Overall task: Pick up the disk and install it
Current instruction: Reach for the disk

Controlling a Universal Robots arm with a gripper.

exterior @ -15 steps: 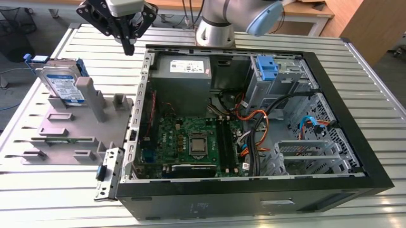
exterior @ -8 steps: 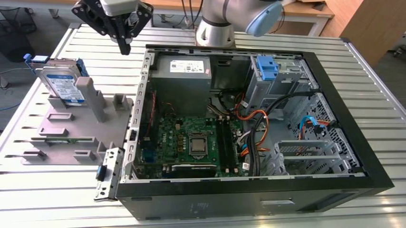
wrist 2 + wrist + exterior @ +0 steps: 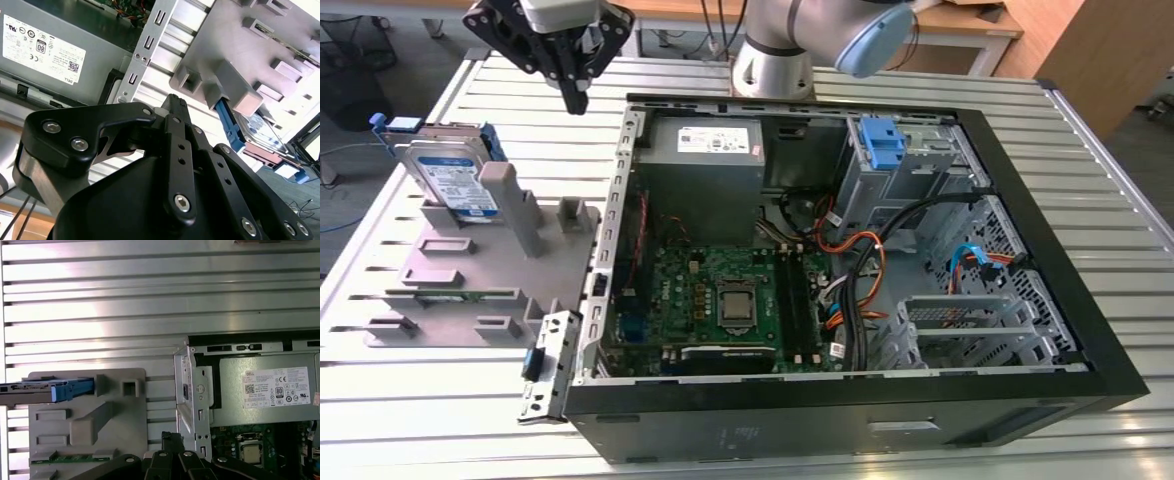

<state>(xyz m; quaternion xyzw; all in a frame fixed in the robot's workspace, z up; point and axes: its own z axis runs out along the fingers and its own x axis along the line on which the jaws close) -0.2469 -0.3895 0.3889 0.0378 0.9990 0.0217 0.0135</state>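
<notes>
gripper [image 3: 574,99] hanging up high, fingers pinched together, nothing in them, disk [image 3: 450,182] standing on edge in the grey holder [image 3: 454,285] at the exterior view's left, well apart from the gripper, open PC case [image 3: 1067,300] just right of the holder

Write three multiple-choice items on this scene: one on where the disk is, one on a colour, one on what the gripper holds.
1. Where is the disk?
A. standing on edge in the grey fixture beside the computer case
B. in a drive bay
C. flat on the table

2. What colour are the disk's side rails?
A. red
B. blue
C. yellow

3. What does the gripper hold?
A. the disk
B. a cable
C. nothing

Key: 1 A, the exterior view shows it on edge in the fixture. 2 B, blue plastic runs along its edge in both wrist views. 3 C, it is shut with nothing in it, apart from the disk.
</notes>
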